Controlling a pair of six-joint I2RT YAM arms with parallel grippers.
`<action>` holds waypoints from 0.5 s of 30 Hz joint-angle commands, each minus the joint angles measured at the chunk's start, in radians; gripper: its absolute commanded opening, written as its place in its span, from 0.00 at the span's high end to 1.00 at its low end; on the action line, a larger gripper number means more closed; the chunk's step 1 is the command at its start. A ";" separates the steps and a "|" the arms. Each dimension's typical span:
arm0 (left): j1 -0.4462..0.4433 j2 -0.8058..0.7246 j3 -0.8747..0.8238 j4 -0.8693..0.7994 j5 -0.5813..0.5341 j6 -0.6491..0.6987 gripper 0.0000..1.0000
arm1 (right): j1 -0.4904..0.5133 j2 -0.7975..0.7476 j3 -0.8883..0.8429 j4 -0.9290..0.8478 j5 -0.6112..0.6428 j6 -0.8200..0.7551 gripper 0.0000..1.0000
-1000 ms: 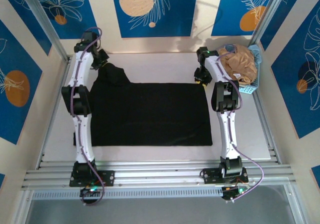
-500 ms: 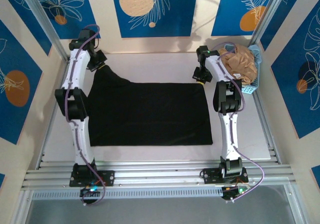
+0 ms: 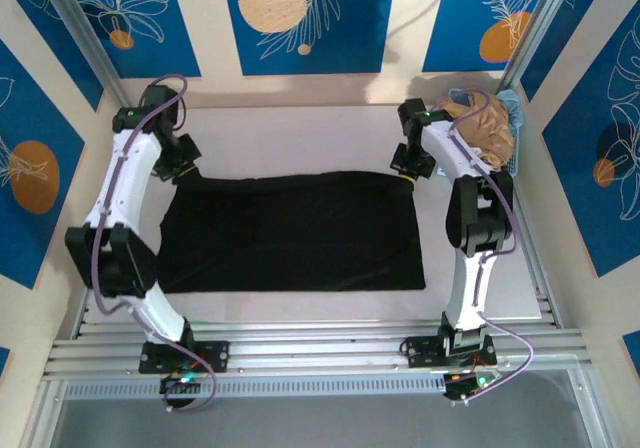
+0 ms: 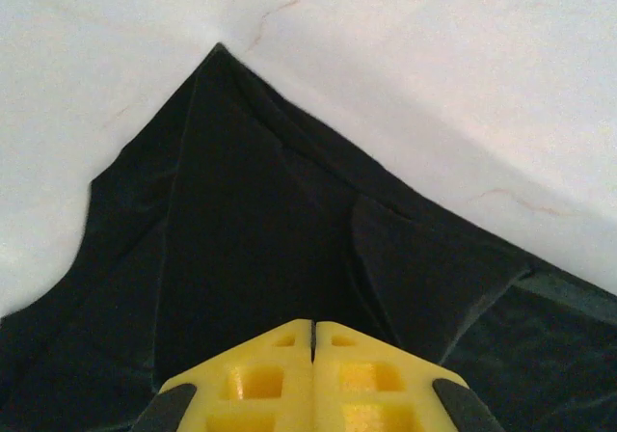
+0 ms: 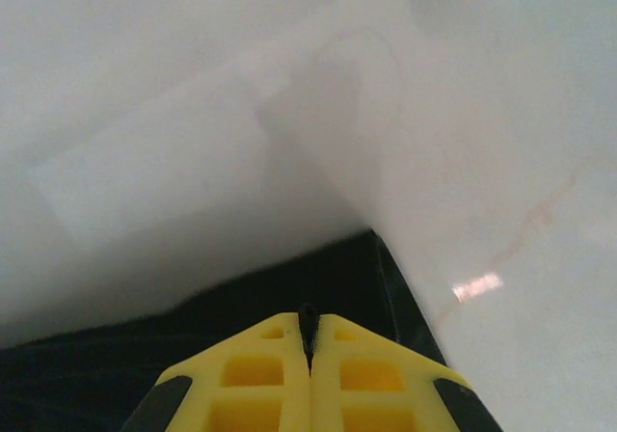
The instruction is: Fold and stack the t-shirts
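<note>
Black shirt [image 3: 290, 233] lies spread on the counter [image 3: 300, 138]. Left claw [image 4: 313, 331] and right claw [image 5: 308, 324] are each closed tight on one far corner, probably to draw that edge nearward for folding; tan shirt [image 3: 485, 128] waits in the basket [image 3: 510, 101].

The black t-shirt [image 3: 290, 233] is soft matt cloth, the tan-brown t-shirt [image 3: 485, 128] crumpled cloth. The bench [image 3: 300, 143] is smooth, faintly glossy. The left tool [image 4: 313, 328] has matt yellow plastic fingers.

Robot lab cell: aluminium frame [image 3: 300, 353], printed panels [image 3: 330, 28]
</note>
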 commanded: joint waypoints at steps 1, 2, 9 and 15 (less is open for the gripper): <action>-0.004 -0.121 -0.105 -0.058 -0.039 0.003 1.00 | 0.021 -0.112 -0.079 -0.028 -0.001 0.085 1.00; -0.004 -0.155 -0.139 -0.067 -0.042 0.004 1.00 | 0.028 -0.135 -0.104 -0.038 0.003 0.094 1.00; -0.004 -0.345 -0.320 -0.114 -0.106 0.018 1.00 | 0.065 -0.270 -0.263 -0.046 -0.009 0.097 1.00; -0.005 -0.459 -0.458 -0.133 -0.145 0.034 1.00 | 0.084 -0.345 -0.402 -0.032 -0.007 0.095 1.00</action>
